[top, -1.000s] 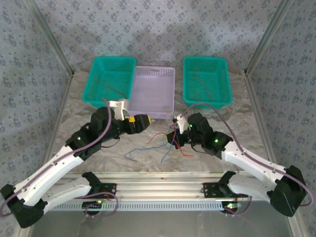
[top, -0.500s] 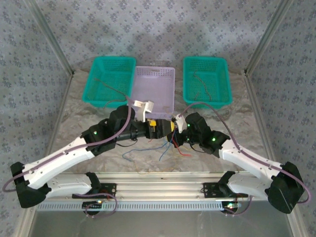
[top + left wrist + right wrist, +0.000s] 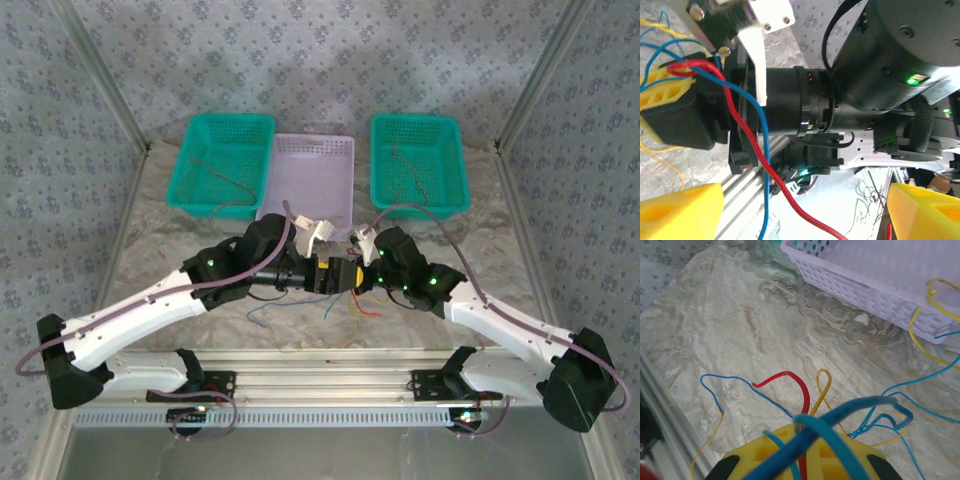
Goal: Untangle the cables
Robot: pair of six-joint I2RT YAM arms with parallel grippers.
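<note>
Now that the left gripper (image 3: 802, 212), jaws wide, has swung in to mid-frame facing the right gripper (image 3: 800, 460), which pinches the cables (image 3: 855, 405) trailing onto the counter (image 3: 715, 315), pulling strands apart looks possible.

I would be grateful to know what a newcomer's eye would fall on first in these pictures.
The left gripper and the right gripper stand nose to nose at mid-table. The right one is shut on a bunch of red, blue and yellow cables, while the left one's yellow fingers stand wide apart. Behind them the lavender basket sits between the left teal basket and the right teal basket.
</note>
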